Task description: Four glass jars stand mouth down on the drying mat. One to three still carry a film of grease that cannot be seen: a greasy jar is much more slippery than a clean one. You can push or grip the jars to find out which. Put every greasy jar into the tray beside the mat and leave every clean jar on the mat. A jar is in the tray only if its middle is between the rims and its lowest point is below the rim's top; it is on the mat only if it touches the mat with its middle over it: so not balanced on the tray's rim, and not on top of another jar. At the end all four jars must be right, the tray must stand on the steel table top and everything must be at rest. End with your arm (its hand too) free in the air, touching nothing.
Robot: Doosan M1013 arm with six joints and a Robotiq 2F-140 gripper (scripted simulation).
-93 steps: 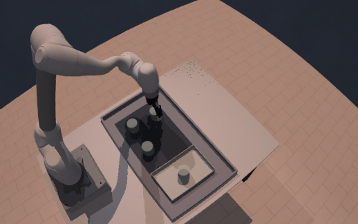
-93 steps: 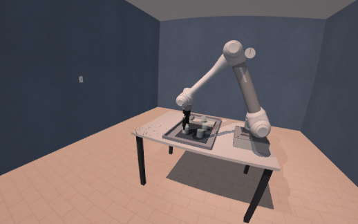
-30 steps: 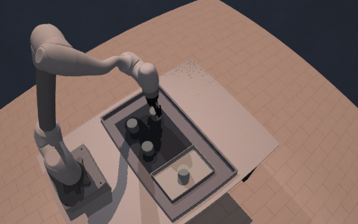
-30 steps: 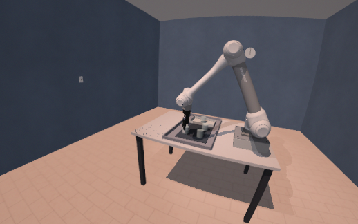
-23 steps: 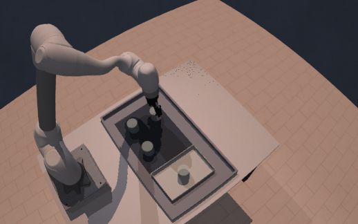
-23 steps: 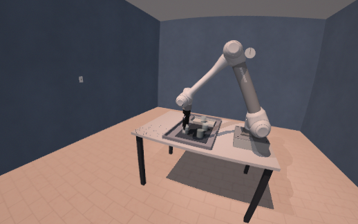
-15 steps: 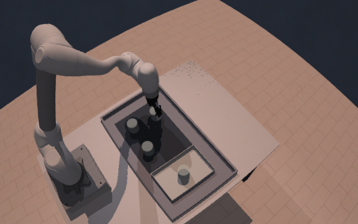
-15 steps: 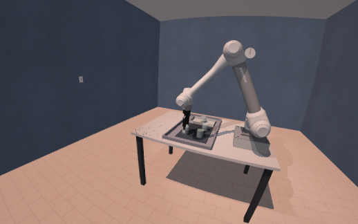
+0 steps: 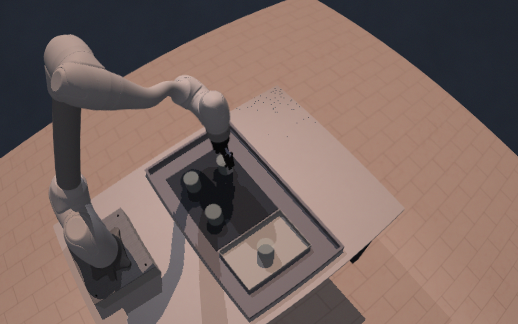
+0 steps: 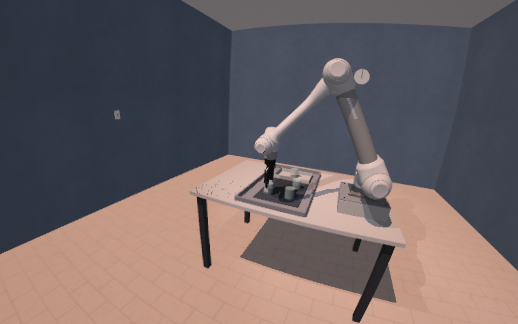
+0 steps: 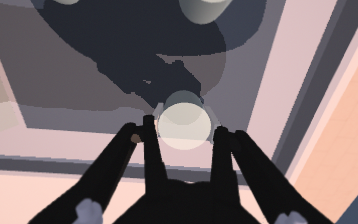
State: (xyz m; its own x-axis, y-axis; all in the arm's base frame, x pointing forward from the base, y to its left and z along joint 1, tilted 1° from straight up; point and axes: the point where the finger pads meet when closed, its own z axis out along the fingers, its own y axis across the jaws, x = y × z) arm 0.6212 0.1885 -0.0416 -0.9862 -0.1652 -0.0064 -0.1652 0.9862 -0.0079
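My gripper (image 9: pixel 226 161) is shut on a glass jar (image 11: pixel 183 125) at the far corner of the dark drying mat (image 9: pixel 220 197). In the wrist view the jar sits squarely between my two black fingers, seen from above. Two more jars stand mouth down on the mat, one at the left (image 9: pixel 191 181) and one nearer the tray (image 9: pixel 213 213). A fourth jar (image 9: pixel 265 253) stands inside the pale tray beside the mat. In the exterior view my gripper (image 10: pixel 269 181) reaches down to the mat's left end.
Mat and tray sit inside a raised grey frame (image 9: pixel 320 220) on the steel table top (image 9: pixel 320 165). The arm's base plate (image 9: pixel 125 260) is at the table's left end. The held jar is near the frame's far rim.
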